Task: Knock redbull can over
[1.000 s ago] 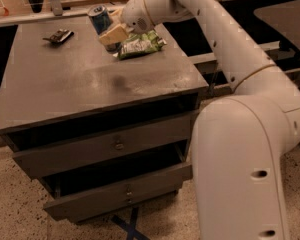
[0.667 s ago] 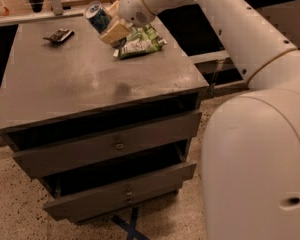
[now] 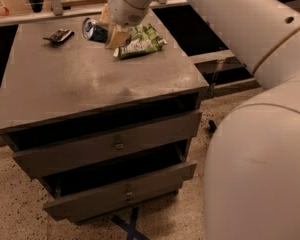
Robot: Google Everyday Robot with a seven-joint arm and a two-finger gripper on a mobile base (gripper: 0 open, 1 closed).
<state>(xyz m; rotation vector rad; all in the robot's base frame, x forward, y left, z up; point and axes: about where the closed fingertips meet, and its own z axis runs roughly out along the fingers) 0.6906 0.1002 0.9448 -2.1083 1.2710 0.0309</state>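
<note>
The redbull can (image 3: 93,30) is held tipped on its side above the far part of the grey cabinet top (image 3: 80,79), its silver top facing left toward the camera. My gripper (image 3: 113,33) is closed around the can, holding it. It comes down from the white arm (image 3: 130,1) that reaches in from the right. A green-and-white snack bag (image 3: 140,41) lies just right of the gripper.
A small dark object (image 3: 58,35) lies at the far left of the cabinet top. The cabinet has two drawers (image 3: 115,144), both pulled slightly out. My large white arm body (image 3: 260,149) fills the right side. A shelf runs behind the cabinet.
The can has gone from tilted-upright to being held on its side, its top swung left. The gripper has moved slightly left with it.
</note>
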